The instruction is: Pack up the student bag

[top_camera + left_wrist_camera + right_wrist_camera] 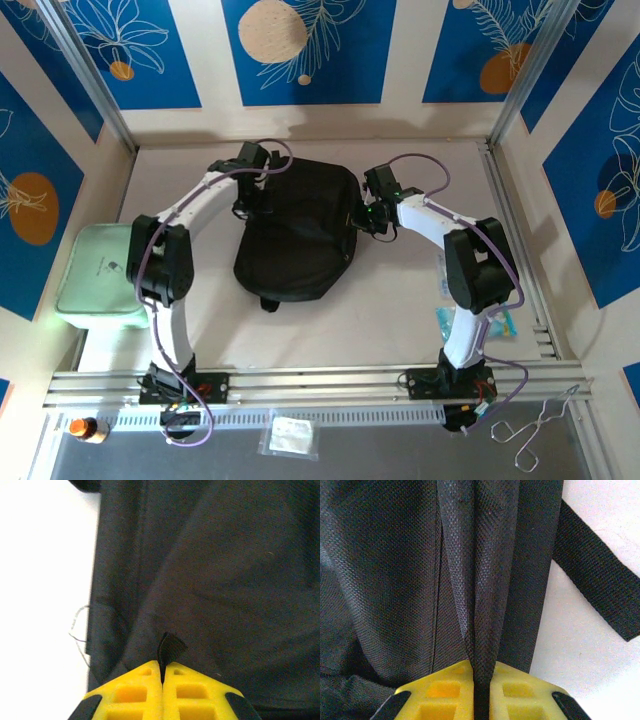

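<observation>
Lying flat on the white table (pixel 400 310), the student bag (pixel 295 235) sits between the two arms, with a pale green bin (pixel 98 275) well off to its left. At the bag's left edge the left gripper (pixel 163 666) has its yellow fingers pressed together on a small black fabric tab (pixel 170 647) that sticks up from the bag. At the bag's right edge the right gripper (pixel 481 669) pinches a long fold (pixel 480 580) of the bag's woven cloth, and just right of that fold a flat black strap (pixel 595 590) trails over the table.
</observation>
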### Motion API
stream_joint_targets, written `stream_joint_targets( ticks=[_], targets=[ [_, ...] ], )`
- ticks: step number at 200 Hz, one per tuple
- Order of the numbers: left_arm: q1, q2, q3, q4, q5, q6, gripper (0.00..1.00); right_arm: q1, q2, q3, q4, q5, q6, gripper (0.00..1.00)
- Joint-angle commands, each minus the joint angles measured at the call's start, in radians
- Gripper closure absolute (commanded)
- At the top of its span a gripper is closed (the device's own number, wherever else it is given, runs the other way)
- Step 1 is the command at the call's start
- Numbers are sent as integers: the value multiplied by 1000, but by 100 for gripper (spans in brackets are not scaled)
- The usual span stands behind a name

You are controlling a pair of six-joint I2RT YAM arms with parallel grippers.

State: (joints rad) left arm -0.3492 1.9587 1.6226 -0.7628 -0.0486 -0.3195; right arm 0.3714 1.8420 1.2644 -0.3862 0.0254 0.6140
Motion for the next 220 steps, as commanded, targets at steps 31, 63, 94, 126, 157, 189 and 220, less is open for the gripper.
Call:
stream_joint_targets(
  ticks=[31,63,94,126,157,189,220],
  targets=[
    [52,-93,-120,3,-37,-45,100,-17,31,57,-47,85,-85,88],
    [52,-193,-273,42,9,-89,100,-17,104,159,-36,48,-104,87],
    [53,-280,-399,97,88,-122,100,-14,130,227,-59,18,-79,80],
    [52,-327,-402,108,102,-125,82,-15,40,205,-114,38,-54,56],
    [53,-377,-393,133,83,-119,50,-47,-126,76,-167,138,-41,35],
    [56,-445,-413,163,32,-102,35,-117,-227,-71,-266,305,-13,26],
    [58,-501,-442,200,45,-82,21,-194,-252,-190,-348,465,59,22]
  ],
)
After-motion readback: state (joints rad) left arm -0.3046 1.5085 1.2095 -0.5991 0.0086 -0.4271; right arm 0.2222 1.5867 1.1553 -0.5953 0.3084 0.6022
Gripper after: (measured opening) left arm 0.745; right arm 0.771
